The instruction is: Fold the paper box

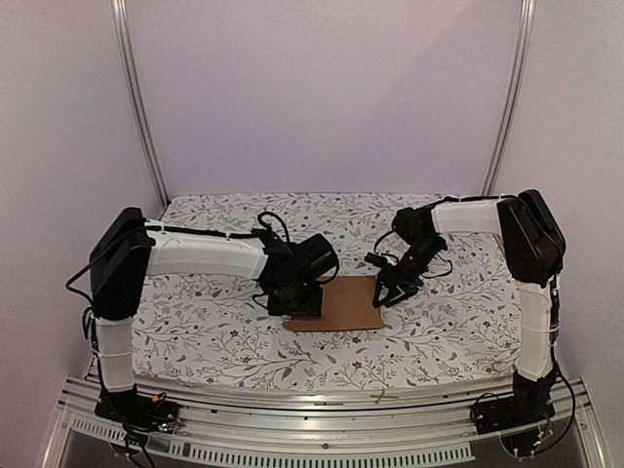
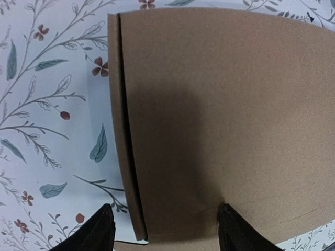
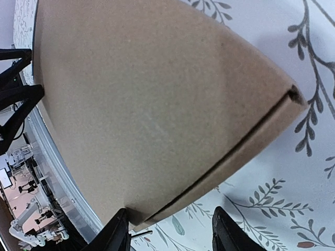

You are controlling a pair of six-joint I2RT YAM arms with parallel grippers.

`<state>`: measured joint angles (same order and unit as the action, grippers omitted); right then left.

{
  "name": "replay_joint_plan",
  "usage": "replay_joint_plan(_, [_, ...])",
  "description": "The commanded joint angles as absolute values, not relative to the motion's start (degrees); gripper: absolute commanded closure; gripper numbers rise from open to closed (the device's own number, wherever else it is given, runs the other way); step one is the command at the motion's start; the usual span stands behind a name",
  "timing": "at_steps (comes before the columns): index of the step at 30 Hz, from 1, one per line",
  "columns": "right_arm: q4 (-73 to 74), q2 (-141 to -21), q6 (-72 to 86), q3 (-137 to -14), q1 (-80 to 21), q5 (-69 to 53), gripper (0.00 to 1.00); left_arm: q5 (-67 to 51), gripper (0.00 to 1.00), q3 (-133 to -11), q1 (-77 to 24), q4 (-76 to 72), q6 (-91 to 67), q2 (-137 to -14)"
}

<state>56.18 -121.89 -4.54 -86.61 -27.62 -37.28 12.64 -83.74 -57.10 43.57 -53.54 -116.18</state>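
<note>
1. Pale, plain walls (image 1: 322, 88) at the back and both sides; no markings seen.
2. Two slanted metal uprights (image 1: 136, 97) (image 1: 509, 97) against the back wall, leaning outward towards the top.
3. Table covered by a white cloth (image 1: 195, 331) printed with grey-green leaf sprigs and small red flowers; lying flat, no folds noted.
4. Ribbed metal rail (image 1: 322, 405) along the near table edge, carrying both arm bases and loose cables.
5. Left arm (image 1: 205, 255) and right arm (image 1: 468, 216), white shells with black joints, both reaching inward to the middle of the table.
6. Paper box (image 1: 346, 304): plain brown cardboard, closed and flat on the cloth at the centre, between the two arms. Top face smooth; dark seam along one edge in each wrist view.
7. Left gripper (image 2: 165, 238): spread wide, nothing clamped. One finger (image 2: 102, 232) over the cloth just beside the box edge, the other over the cardboard top. Contact with the cardboard: cannot tell.
8. Right gripper (image 3: 170, 232): parted about halfway, nothing clamped. One finger (image 3: 118, 232) at the near corner of the box, the other over bare cloth.
</note>
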Motion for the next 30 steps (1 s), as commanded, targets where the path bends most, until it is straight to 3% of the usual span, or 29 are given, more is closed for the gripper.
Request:
replay_joint_plan(1, [55.42, -122.49, -5.17, -85.45, -27.97, -32.47, 0.48, 13.31, 0.33, -81.62, -57.72, 44.26, -53.99, -118.07])
replay_joint_plan(19, [53.96, -123.86, -4.82, -85.86, -28.29, -31.56, 0.5, 20.86, 0.32, -80.77, -57.77, 38.74, -48.63, -109.54])
replay_joint_plan(30, [62.05, -112.18, -18.69, -95.41, -26.45, -28.49, 0.4, 27.08, 0.32, -72.55, -61.69, 38.99, -51.46, -99.51])
